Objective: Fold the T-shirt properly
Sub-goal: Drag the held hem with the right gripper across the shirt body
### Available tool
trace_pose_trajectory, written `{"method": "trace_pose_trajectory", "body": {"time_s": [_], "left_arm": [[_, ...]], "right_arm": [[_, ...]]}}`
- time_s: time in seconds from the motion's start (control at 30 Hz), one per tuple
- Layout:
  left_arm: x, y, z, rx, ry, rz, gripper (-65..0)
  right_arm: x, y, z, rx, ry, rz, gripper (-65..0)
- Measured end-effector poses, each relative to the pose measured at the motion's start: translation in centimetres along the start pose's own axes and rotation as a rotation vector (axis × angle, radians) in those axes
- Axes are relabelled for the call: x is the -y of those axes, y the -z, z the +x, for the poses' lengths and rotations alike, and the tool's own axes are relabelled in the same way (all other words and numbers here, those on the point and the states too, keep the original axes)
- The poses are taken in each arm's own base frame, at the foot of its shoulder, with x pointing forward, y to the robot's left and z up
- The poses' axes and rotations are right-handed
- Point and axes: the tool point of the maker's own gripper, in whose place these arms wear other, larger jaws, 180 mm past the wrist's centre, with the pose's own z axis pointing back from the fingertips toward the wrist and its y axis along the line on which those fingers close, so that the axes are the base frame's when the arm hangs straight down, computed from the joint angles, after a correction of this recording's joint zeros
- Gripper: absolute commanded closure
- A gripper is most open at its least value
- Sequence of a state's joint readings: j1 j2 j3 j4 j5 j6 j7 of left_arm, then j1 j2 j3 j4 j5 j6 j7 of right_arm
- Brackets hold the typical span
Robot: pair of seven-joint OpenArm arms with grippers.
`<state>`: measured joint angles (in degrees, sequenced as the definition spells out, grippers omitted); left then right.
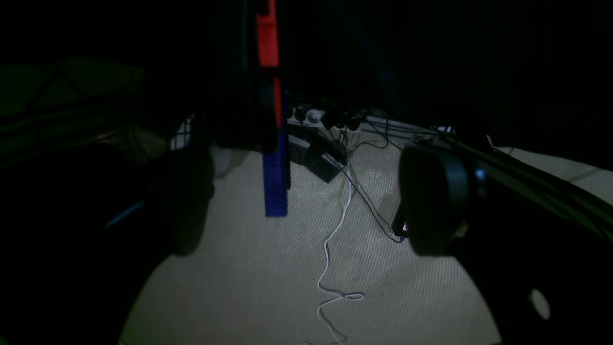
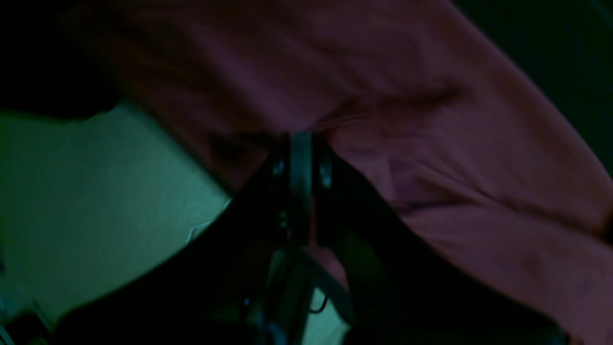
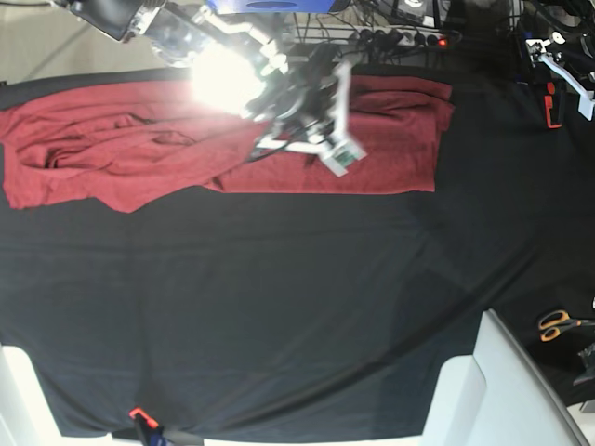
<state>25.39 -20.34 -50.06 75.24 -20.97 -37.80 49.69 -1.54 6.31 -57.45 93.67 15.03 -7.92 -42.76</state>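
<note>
The maroon T-shirt (image 3: 121, 149) lies crumpled along the far edge of the black table cloth (image 3: 279, 307), with one part spread flat at the right (image 3: 400, 130). My right gripper (image 2: 300, 141) is shut on a pinch of the shirt's fabric (image 2: 431, 158); in the base view it sits over the shirt's middle (image 3: 279, 125), partly lost in glare. My left gripper (image 1: 306, 206) is open and empty, away from the shirt, over beige carpet. In the base view only a white part of that arm (image 3: 493, 390) shows at the top right.
Orange-handled scissors (image 3: 558, 323) lie at the table's right edge. A power strip and cables (image 3: 400, 37) run behind the far edge. A red and blue clamp (image 1: 274, 158) and a white cable (image 1: 330, 249) show in the left wrist view. An orange clip (image 3: 138, 413) holds the cloth's near edge.
</note>
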Motion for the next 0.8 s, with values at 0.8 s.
{"method": "trace_pose_trajectory", "body": {"time_s": [0.8], "left_arm": [[0.0, 0.0, 0.0, 0.001, 0.001, 0.000, -58.7]], "right_arm": [[-7.6, -0.1, 3.5, 0.072, -0.341, 0.150, 0.0]]}}
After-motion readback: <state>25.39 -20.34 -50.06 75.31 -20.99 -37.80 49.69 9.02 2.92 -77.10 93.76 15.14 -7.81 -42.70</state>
